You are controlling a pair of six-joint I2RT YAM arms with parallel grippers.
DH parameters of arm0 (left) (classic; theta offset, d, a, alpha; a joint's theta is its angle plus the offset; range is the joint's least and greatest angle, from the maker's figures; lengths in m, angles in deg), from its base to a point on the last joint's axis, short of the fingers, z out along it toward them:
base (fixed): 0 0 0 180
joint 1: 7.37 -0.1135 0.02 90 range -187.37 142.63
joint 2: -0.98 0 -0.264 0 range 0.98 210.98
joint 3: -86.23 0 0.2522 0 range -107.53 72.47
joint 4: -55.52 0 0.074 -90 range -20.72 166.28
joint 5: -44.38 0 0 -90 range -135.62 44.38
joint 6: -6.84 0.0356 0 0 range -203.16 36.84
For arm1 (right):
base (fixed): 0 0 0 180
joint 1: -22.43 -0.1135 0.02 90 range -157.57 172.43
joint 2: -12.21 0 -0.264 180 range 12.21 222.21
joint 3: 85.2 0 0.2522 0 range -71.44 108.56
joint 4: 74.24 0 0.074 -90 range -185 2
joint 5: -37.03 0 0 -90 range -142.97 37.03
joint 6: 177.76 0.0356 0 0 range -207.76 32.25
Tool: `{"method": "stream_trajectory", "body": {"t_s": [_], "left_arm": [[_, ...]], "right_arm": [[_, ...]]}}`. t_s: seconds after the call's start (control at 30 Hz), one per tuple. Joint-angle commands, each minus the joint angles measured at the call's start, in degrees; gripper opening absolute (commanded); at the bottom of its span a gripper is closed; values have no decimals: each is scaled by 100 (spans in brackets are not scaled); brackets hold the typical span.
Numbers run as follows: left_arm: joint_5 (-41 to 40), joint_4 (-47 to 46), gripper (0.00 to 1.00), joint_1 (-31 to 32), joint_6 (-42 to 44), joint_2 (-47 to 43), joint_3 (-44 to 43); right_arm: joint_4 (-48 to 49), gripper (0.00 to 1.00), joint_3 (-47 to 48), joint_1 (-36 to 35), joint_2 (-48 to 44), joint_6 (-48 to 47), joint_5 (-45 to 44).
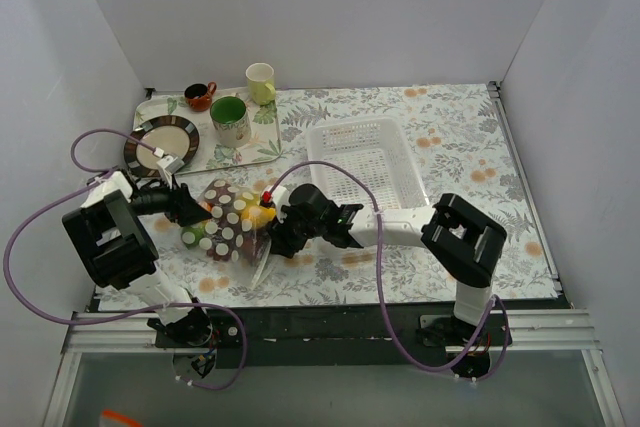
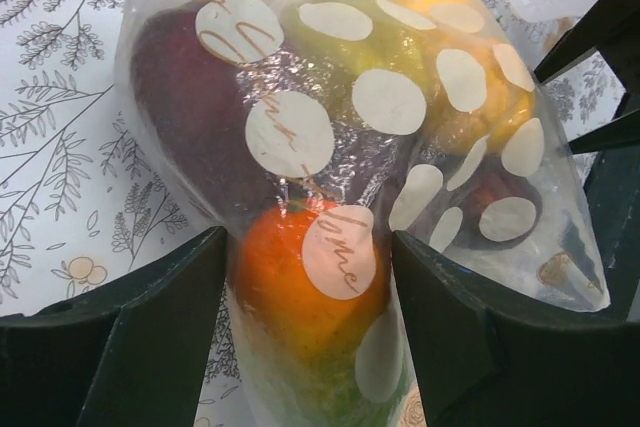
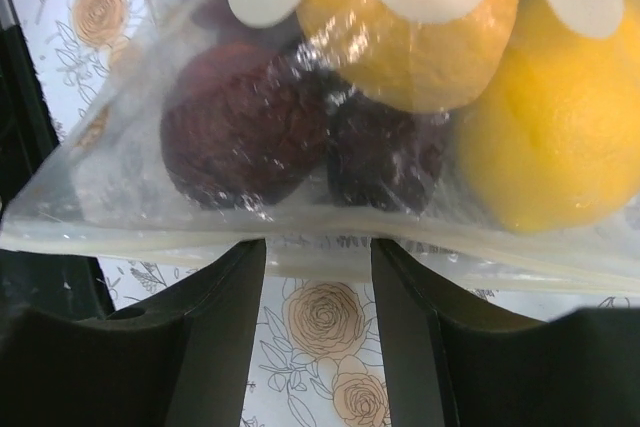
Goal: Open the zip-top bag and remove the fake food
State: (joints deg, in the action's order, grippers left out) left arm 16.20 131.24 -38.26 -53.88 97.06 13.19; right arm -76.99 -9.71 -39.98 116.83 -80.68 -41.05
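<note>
The zip-top bag [image 1: 228,222], clear with white dots, lies on the floral table between both grippers. My left gripper [image 1: 192,209] is at its left end. In the left wrist view the left gripper [image 2: 310,247] has its fingers pressed against the bag [image 2: 330,117] on both sides of an orange piece [image 2: 300,287]. A dark purple piece [image 2: 190,107] lies beyond it. My right gripper [image 1: 283,232] is at the bag's right edge. In the right wrist view the right gripper [image 3: 320,247] is open, and the bag's zip strip [image 3: 320,252] lies across its fingertips. A yellow lemon [image 3: 560,137] and dark red fruits [image 3: 240,127] sit inside.
A white perforated basket [image 1: 355,125] stands behind the right arm. At the back left a tray [image 1: 255,147] carries a striped plate [image 1: 162,142], a green mug [image 1: 231,120], a red cup [image 1: 200,96] and a pale yellow cup [image 1: 261,82]. White walls surround the table.
</note>
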Motion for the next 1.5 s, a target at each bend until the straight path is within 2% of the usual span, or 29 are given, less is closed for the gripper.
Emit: {"method": "stream_trajectory", "body": {"t_s": [0.0, 0.17, 0.3, 0.5, 0.73, 0.9, 1.0, 1.07, 1.13, 1.17, 1.23, 1.27, 1.33, 1.47], "left_arm": [[-275, -622, 65, 13, -167, -202, 101], [-618, -1369, 62, 22, -669, -282, 260], [-777, -1449, 62, 154, -660, -370, 409], [-865, -1529, 62, 435, -704, -686, 664], [-777, -1546, 62, 795, -932, -721, 673], [-777, -1414, 63, 804, -1020, -721, 541], [-786, -1274, 66, 761, -1134, -713, 296], [-481, -976, 72, 577, -1301, -643, -178], [-102, -198, 86, 296, -1058, -310, -878], [-39, 60, 98, 251, -986, -126, -1126], [14, 691, 98, 146, -915, 339, -1610], [31, 930, 98, 93, -619, 438, -1934], [-38, 1161, 98, -74, -371, 509, -2008], [-687, 381, 98, -198, -352, -68, -1280]], "right_arm": [[95, 55, 164, -17, 50, -171, -93], [366, 55, -143, -43, -205, -171, -322], [700, 62, -180, -61, -197, -232, -541], [833, 68, 276, -87, 173, -469, -1165], [254, 67, 1190, -96, 902, -610, -1061], [95, 64, 1104, -122, 1052, -523, -920], [51, 62, 806, -140, 956, -479, -929], [7, 61, 587, -166, 903, -479, -972], [-28, 61, 489, -183, 824, -470, -999], [-54, 60, 428, -192, 806, -470, -1025], [-98, 60, 392, -192, 736, -461, -1043], [-107, 59, 375, -192, 718, -452, -1069], [-125, 57, 357, -201, 665, -443, -1069], [-134, 52, 313, -210, 569, -400, -1069]]}}
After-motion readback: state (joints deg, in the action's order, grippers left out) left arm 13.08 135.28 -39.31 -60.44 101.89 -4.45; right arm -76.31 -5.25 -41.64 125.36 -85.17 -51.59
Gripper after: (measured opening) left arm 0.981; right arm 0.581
